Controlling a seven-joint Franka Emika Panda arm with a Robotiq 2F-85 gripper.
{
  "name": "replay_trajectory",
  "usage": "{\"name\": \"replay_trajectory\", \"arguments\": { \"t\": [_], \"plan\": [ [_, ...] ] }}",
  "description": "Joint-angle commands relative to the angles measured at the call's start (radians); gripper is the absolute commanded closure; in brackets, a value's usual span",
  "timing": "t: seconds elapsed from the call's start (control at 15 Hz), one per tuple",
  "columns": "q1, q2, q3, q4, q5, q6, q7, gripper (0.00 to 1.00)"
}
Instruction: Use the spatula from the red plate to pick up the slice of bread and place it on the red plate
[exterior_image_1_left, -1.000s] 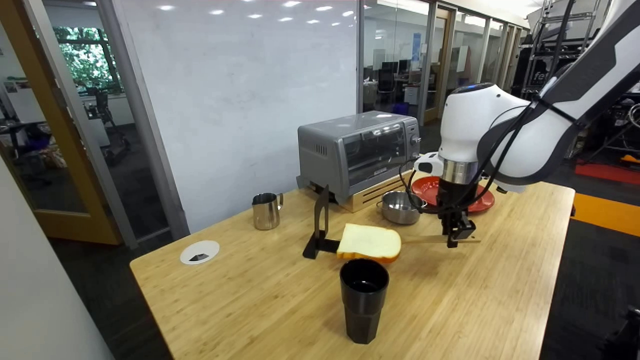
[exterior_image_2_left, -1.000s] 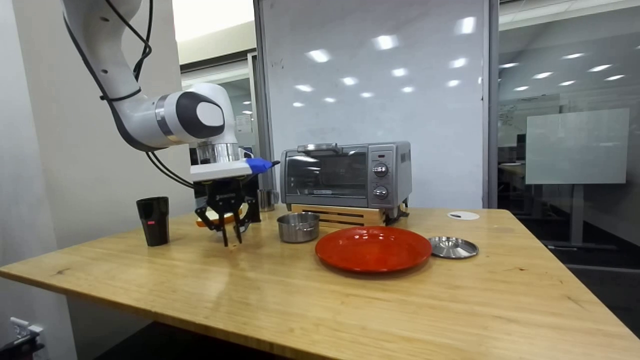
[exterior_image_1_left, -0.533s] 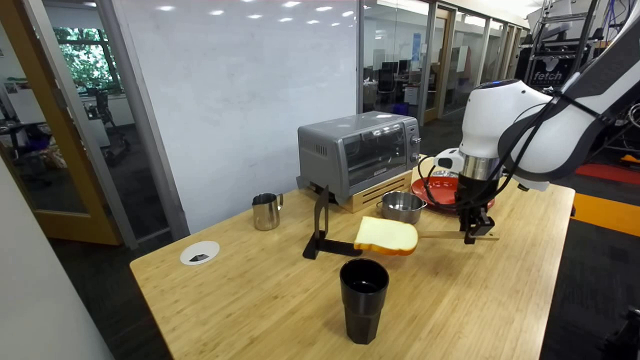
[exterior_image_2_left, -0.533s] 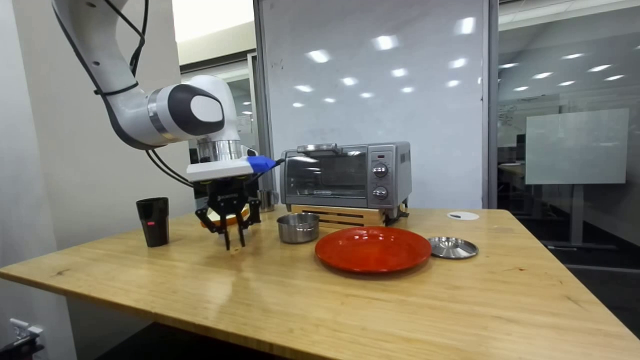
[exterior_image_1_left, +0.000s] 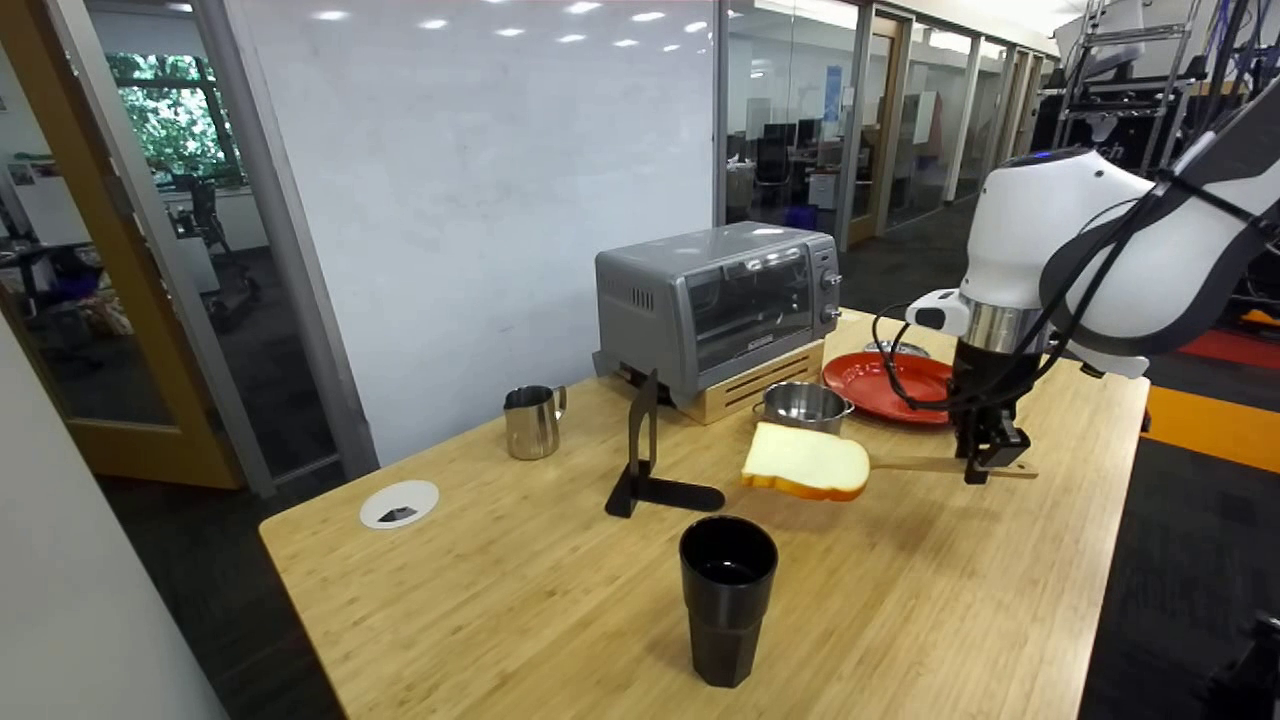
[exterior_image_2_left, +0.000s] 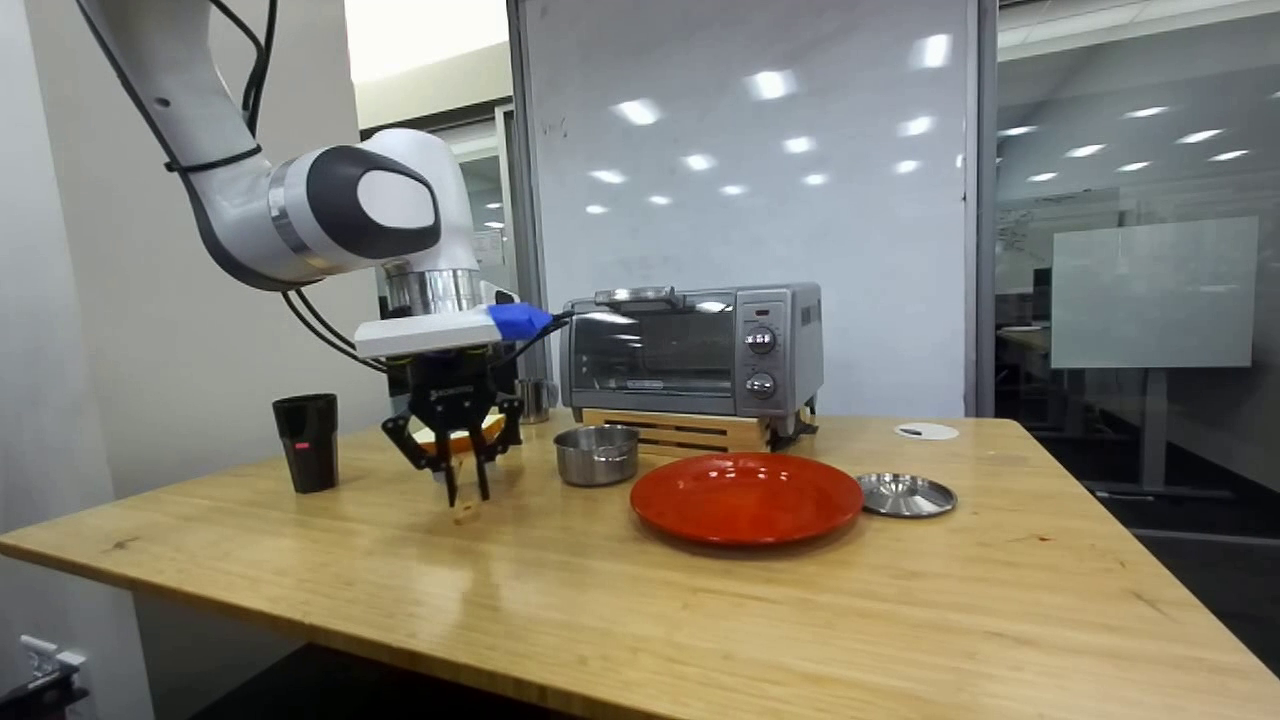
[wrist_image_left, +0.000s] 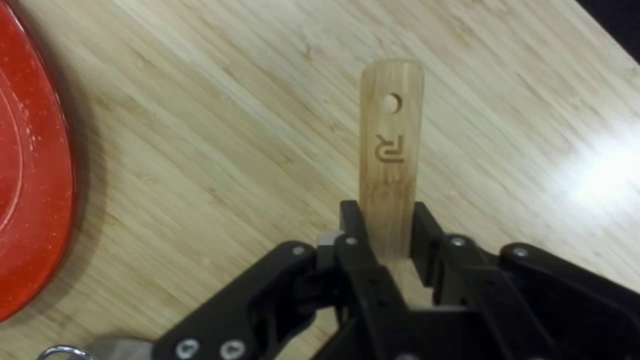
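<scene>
A whiteboard (exterior_image_2_left: 750, 200) and glass partitions (exterior_image_1_left: 780, 80) back the pale wooden surface (exterior_image_2_left: 700, 610). In an exterior view a toaster oven (exterior_image_2_left: 690, 350) stands at the far side, the red plate (exterior_image_2_left: 745, 500) nearer and a little right, a metal bowl (exterior_image_2_left: 597, 457) to the plate's left. The spatula (wrist_image_left: 391, 172) bears the slice of bread (exterior_image_1_left: 808, 460), its blade hidden underneath; the bread looks raised off the surface and is apart from the plate. The fingers (wrist_image_left: 425, 240) sit narrow, holding the spatula's handle. I judge the carry to be in hand, the placing not yet done; the next move calls for swinging the load level past the bowl, then tipping it onto the plate.
</scene>
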Motion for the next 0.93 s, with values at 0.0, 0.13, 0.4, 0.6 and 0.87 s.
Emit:
{"name": "replay_trajectory", "arguments": {
  "t": [0.0, 0.13, 0.4, 0.6, 0.87],
  "plan": [
    [-0.011, -0.068, -0.022, -0.072, 0.031, 0.030, -0.051, 0.93],
    [-0.010, -0.086, -0.037, -0.089, 0.034, 0.025, -0.054, 0.93],
    [-0.013, -0.108, -0.073, -0.120, 0.030, 0.023, -0.045, 0.93],
    [-0.021, -0.116, -0.104, -0.135, 0.035, 0.024, -0.041, 0.93],
    [-0.034, -0.129, -0.143, -0.148, 0.049, 0.024, -0.039, 0.93]
  ]
}}
